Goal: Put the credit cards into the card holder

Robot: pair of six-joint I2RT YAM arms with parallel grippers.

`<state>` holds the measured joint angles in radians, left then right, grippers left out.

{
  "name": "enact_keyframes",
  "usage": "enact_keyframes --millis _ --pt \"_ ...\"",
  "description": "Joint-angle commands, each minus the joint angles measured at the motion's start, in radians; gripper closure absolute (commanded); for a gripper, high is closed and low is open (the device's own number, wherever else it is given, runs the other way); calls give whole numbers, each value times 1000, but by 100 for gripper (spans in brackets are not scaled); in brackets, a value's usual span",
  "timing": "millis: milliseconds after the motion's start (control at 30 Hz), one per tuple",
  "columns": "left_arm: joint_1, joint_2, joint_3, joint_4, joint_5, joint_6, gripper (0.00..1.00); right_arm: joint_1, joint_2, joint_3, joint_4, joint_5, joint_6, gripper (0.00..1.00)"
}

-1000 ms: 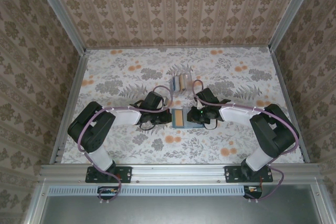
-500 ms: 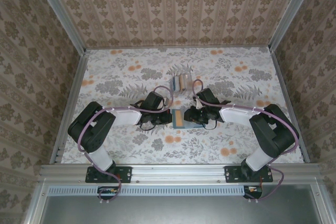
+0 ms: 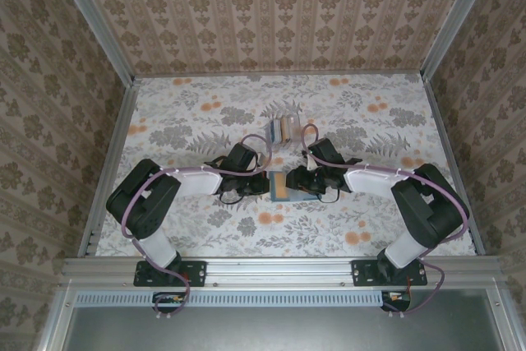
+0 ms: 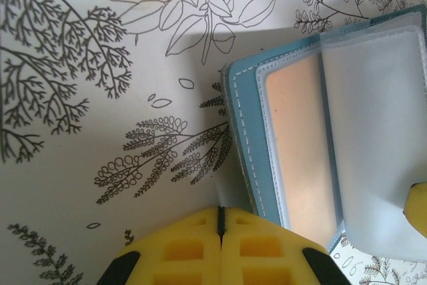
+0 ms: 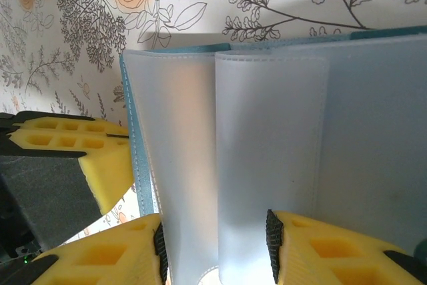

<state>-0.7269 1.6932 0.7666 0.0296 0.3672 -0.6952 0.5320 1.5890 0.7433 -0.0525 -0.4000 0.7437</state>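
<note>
Two grippers are crowded round the card holder, which lies opened flat on the floral tabletop about mid-table, between the arms. The left wrist view shows it best: teal cover, a tan card already in a sleeve, frosted plastic sleeves fanned over it.

Left gripper has its yellow pads squeezed right together with nothing between them, tips just beside the teal edge of the cover. It's hard to tell if it's actually pressing on it, but it looks like it's there to pin the wallet down. Right gripper has its jaws parted, and a frosted sleeve runs across the gap with no visible pinch on it.

The other credit cards aren't in play yet. They're standing in a small clear box just beyond the holder.

So the step in hand looks like prepping the holder: spread, steady, a sleeve mouth reachable. The next move probably calls for the right arm to go back to the box, pinch one card by its edge, and line it up square with a sleeve opening while the left pins the cover. Thin card, floppy sleeve, so alignment's the fiddly bit
</note>
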Motion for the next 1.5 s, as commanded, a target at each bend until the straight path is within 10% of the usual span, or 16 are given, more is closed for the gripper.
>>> enact_keyframes --millis 0,667,1000,1333,1467 --pt "-9 6 4 -59 6 20 99 -7 -35 -19 6 12 -6 53" --pt "87 -118 60 -223 16 129 96 -40 -105 -33 -27 43 -38 81" --pt "69 -100 43 -151 55 73 96 -43 -134 -45 32 18 -34 73" --pt "61 -108 27 -135 47 58 96 -52 -154 -67 60 7 -29 100" --pt "60 -102 27 -132 52 53 96 -53 -158 -78 77 -6 -19 89"
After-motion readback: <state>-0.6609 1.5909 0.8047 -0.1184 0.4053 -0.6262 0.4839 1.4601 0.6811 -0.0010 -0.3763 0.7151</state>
